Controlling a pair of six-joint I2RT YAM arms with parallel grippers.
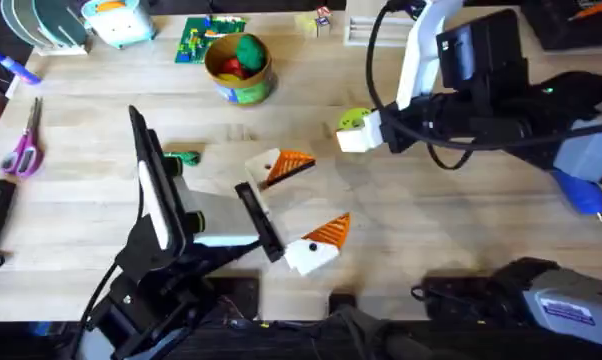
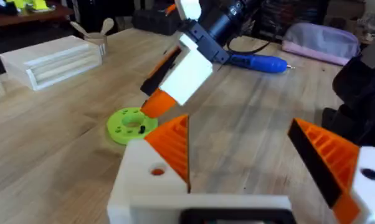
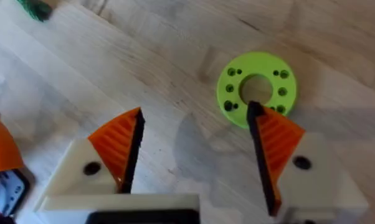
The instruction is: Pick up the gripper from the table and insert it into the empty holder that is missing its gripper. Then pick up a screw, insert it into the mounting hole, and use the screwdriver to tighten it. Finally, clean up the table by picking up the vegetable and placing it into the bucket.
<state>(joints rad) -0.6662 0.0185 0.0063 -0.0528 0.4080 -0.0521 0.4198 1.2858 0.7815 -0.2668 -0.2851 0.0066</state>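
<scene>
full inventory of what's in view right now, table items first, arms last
bucket: 1, yellow rim, green printed side, far centre of table, red and green toys inside
vegetable: 1, dark green, on the table by the left arm
lime-green disc: 1, flat ring with holes, on the wood under the right gripper
screwdriver: 1, blue handle, lying at the table's right side
scissors: 1, purple handles, left edge
wooden rack: 1, pale wood, far side
table: 1, light wood
left gripper: 1, white blocks with orange pads, open, table centre
right gripper: 1, white blocks with orange pads, open, above the disc
</scene>
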